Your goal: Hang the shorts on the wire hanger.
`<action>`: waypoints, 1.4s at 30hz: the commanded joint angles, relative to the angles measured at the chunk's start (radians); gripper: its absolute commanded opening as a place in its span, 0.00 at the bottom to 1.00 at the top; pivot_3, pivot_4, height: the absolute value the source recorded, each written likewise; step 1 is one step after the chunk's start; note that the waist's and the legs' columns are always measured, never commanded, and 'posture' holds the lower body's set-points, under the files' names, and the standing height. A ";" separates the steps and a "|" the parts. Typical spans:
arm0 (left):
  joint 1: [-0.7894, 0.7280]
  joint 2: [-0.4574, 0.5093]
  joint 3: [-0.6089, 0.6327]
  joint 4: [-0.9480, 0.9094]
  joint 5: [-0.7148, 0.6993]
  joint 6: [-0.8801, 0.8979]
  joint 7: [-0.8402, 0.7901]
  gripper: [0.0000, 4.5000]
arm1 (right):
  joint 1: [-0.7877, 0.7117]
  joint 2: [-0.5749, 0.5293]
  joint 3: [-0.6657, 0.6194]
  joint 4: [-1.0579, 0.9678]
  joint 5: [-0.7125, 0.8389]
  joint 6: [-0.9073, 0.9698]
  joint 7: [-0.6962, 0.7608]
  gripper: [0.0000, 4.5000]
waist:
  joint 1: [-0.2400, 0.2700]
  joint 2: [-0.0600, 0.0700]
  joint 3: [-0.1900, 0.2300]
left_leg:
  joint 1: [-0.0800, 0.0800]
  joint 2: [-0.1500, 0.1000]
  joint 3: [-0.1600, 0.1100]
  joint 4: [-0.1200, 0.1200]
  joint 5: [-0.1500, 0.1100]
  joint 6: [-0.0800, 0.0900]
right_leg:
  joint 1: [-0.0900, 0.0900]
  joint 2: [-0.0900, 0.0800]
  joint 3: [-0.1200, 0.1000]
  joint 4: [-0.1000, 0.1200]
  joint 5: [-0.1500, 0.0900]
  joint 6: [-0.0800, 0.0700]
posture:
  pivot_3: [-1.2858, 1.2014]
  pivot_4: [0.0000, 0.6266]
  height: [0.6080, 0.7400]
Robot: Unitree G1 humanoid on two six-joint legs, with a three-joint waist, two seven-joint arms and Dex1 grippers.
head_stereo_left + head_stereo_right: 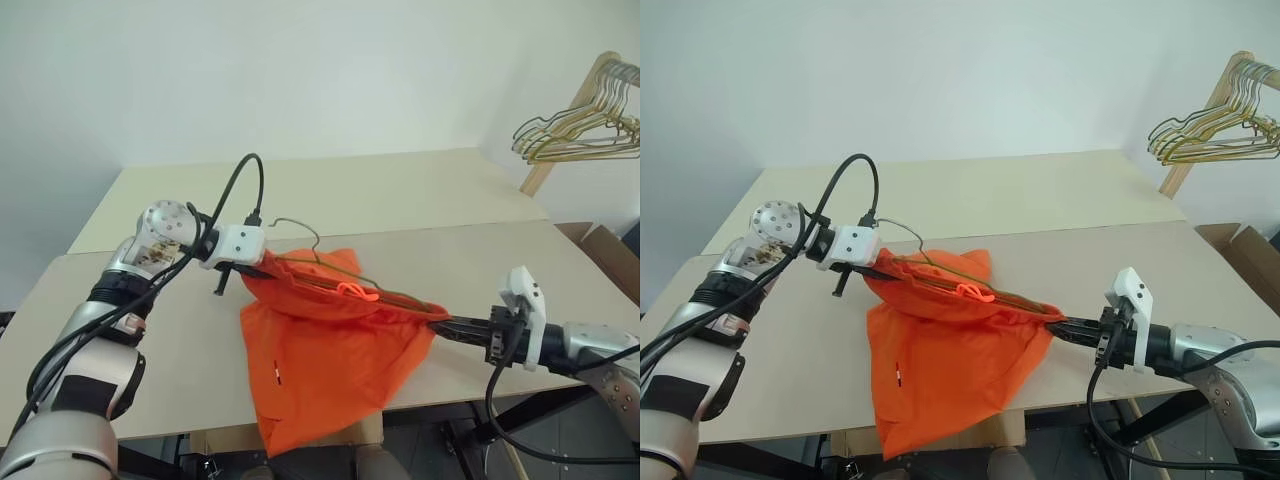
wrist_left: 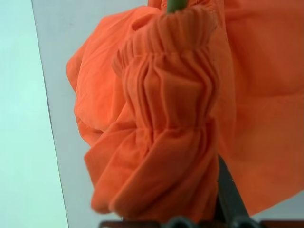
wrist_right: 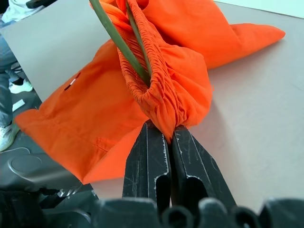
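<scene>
Both sets of fingers, left gripper point(image 1: 243, 270) and right gripper point(image 3: 167, 138), pinch the shorts point(image 1: 320, 370) tight, whose waistband hides most of the hanger point(image 1: 300, 240) above the desk point(image 1: 500, 260).

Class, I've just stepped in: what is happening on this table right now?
A two-armed robot is putting orange shorts onto a wire hanger. The left gripper and right gripper are each shut on an end of the elastic waistband, stretching it over the table. The hanger's wire already runs inside the waistband, with its hook sticking out above. One leg droops over the table's front edge.
</scene>
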 commanded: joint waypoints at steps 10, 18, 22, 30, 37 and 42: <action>-0.022 0.098 0.011 0.120 0.069 -0.112 -0.147 0.00 | 0.029 -0.050 -0.096 0.084 -0.046 -0.026 0.002 0.00 | -0.003 0.000 0.000 | 0.000 0.000 0.000 0.000 0.000 0.000 | 0.000 0.000 0.000 0.000 0.000 0.000 | 0.44 0.00 1.00; -0.037 0.083 -0.004 0.165 0.131 -0.114 -0.069 0.00 | 0.017 -0.052 -0.113 0.050 -0.014 -0.029 0.012 0.00 | -0.006 0.000 0.000 | 0.000 0.000 0.000 0.000 0.000 0.000 | 0.000 0.000 0.000 0.000 0.000 0.000 | 0.43 0.00 1.00; -0.026 0.076 -0.005 0.153 0.131 -0.115 -0.074 0.00 | 0.001 -0.050 -0.117 0.028 -0.002 -0.029 0.010 0.00 | -0.005 0.000 0.000 | 0.000 0.000 0.000 0.000 0.000 0.000 | 0.000 0.000 0.000 0.000 0.000 0.000 | 0.43 0.00 1.00; -0.006 0.032 -0.009 0.105 0.116 -0.099 -0.071 0.00 | -0.058 -0.029 -0.061 -0.015 -0.010 -0.029 -0.019 0.00 | -0.006 0.000 0.000 | 0.000 0.000 0.000 0.000 0.000 0.000 | 0.000 0.000 -0.001 0.000 0.000 0.000 | 0.43 0.00 1.00; -0.032 -0.034 -0.004 0.085 0.101 -0.078 -0.079 0.00 | -0.115 0.007 -0.019 -0.074 0.004 -0.025 -0.051 0.00 | -0.005 0.000 0.000 | -0.001 0.000 0.000 0.001 0.000 0.000 | -0.001 0.000 0.000 0.000 0.000 0.000 | 0.43 0.00 1.00; -0.029 -0.061 -0.016 0.086 0.132 -0.075 -0.074 0.00 | -0.141 0.029 -0.032 -0.096 0.044 -0.007 -0.073 0.00 | -0.007 0.000 0.000 | -0.001 0.000 -0.001 0.000 0.000 0.000 | -0.001 0.000 -0.001 0.000 0.000 0.000 | 0.43 0.00 1.00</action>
